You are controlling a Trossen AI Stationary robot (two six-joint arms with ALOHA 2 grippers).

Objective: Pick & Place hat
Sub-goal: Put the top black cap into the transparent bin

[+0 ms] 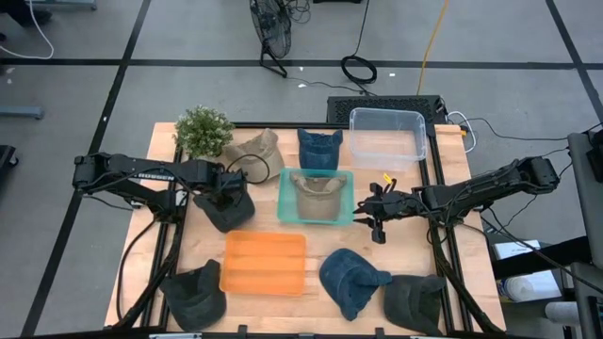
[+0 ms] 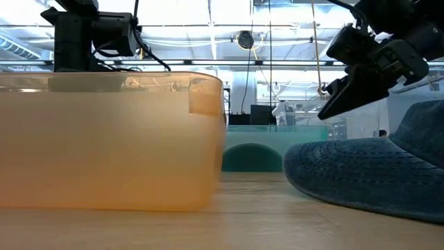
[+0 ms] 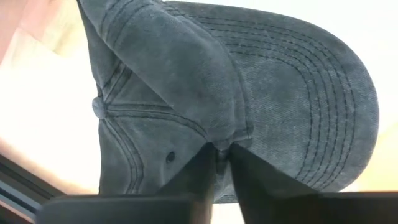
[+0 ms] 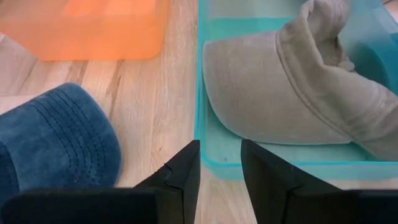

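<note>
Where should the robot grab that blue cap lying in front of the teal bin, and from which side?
Probably by the brim of the blue cap, coming straight down from above. The brim is a flat, stiff flap sticking out toward the left of the soft crown, so two fingers could pinch it. The right gripper, open beside the teal bin, is the closer one.

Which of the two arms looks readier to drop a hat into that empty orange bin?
Left. Its fingers pinch the dark grey hat beside the orange bin; the right gripper holds nothing.
</note>
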